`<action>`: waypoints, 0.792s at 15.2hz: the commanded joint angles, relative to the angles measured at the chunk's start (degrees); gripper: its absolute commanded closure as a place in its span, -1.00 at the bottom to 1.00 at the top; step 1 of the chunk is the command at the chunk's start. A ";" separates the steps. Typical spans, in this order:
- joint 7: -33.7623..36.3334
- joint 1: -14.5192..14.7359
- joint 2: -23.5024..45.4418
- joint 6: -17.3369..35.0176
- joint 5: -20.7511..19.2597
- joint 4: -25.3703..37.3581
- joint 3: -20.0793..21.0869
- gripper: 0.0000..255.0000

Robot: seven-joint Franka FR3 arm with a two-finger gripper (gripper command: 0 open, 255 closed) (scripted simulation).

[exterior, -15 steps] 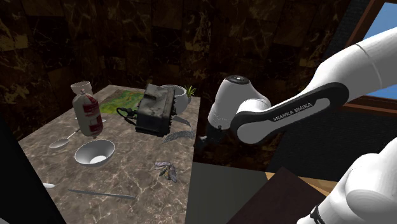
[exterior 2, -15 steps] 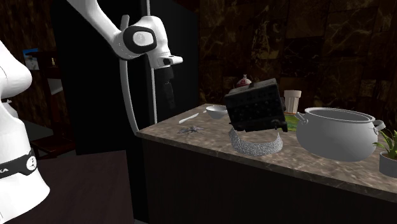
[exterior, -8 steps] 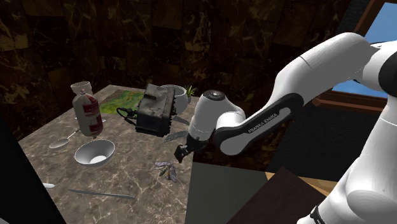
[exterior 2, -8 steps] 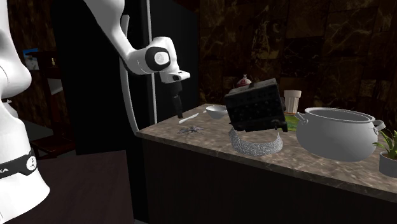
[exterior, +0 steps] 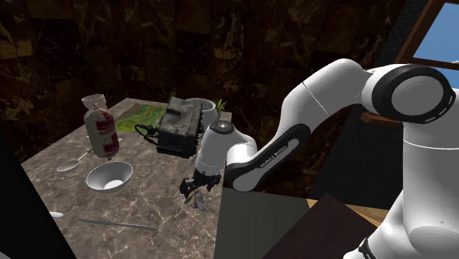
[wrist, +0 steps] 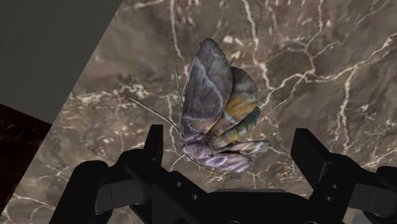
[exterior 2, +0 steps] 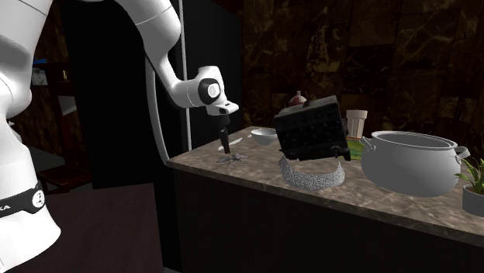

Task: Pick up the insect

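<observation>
The gripper is open, its two black fingers standing apart on either side of the insect, and neither appears to touch it; the insect is a moth with grey-violet wings and an orange-banded body, lying on the dark marble counter close to the edge on the stand's side. In the shoulder view the gripper points down over the insect; a white bowl sits well apart from them towards the counter's middle; a dark boxy thing stands nearer the far edge. In the second exterior view the gripper hovers just above the insect near the counter's left end; a pale pot stands towards the opposite end.
</observation>
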 commanded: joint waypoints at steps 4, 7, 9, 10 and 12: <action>1.89 1.59 3.53 2.38 -2.37 1.22 -2.19 -1.00; 2.88 2.48 5.17 3.69 -3.55 1.60 -3.35 -1.00; 2.85 2.45 5.17 3.71 -3.55 1.58 -3.35 1.00; 2.83 2.44 5.24 3.74 -3.57 1.62 -3.37 1.00; 2.78 2.40 5.21 3.70 -3.53 1.63 -3.34 1.00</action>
